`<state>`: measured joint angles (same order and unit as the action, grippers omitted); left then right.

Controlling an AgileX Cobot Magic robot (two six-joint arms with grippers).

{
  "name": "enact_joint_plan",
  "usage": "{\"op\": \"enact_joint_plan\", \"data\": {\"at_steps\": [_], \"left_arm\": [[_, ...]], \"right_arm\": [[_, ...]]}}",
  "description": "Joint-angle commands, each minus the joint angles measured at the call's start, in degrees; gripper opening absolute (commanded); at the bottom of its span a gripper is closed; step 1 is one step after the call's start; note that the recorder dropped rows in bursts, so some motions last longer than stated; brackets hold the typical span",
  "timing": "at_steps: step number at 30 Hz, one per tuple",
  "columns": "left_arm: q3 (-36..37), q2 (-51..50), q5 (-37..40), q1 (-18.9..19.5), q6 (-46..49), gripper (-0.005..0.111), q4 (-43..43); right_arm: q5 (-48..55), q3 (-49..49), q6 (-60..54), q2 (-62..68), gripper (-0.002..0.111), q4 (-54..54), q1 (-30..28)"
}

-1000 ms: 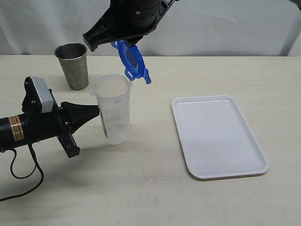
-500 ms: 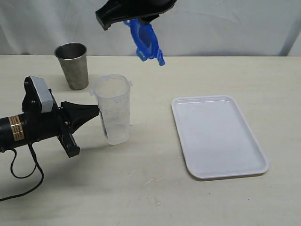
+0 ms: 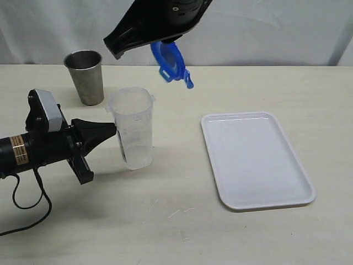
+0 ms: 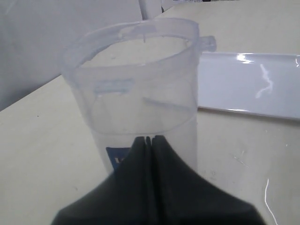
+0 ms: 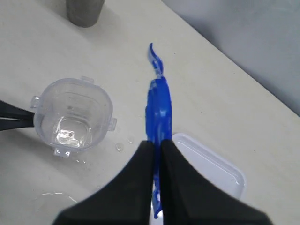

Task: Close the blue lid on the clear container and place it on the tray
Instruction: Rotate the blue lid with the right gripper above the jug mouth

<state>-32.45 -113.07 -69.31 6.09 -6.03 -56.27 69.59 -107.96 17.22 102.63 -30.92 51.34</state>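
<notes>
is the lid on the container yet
Off: the blue lid hangs in the right gripper; the clear container stands open-topped.

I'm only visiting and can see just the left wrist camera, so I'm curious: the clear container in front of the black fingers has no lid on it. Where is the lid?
Observer: The blue lid is up in the air, pinched edge-on between the right arm's fingers.
Visitor: Is it over the opening?
Observer: No. In the right wrist view it hangs beside the clear container, on the side towards the tray, not above the mouth.
Visitor: Is anything else standing around?
Observer: Yes, a grey metal cup stands upright beyond the container, apart from it.
</notes>
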Motion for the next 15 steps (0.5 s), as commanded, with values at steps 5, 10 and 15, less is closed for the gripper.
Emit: {"op": "enact_joint_plan", "data": {"at_steps": [5, 10, 15], "left_arm": [[-0.34, -0.21, -0.66, -0.20, -0.45, 0.000, 0.50], [-0.34, -0.21, -0.66, -0.20, -0.85, 0.000, 0.50], [-0.34, -0.21, -0.66, -0.20, -1.08, 0.000, 0.50]], "right_arm": [[0.37, 0.14, 1.72, 1.53, 0.004, -2.54, -0.16], [0.37, 0.14, 1.72, 4.09, 0.004, -2.54, -0.16], [0.37, 0.14, 2.02, 4.86, 0.004, 0.75, -0.16]]}}
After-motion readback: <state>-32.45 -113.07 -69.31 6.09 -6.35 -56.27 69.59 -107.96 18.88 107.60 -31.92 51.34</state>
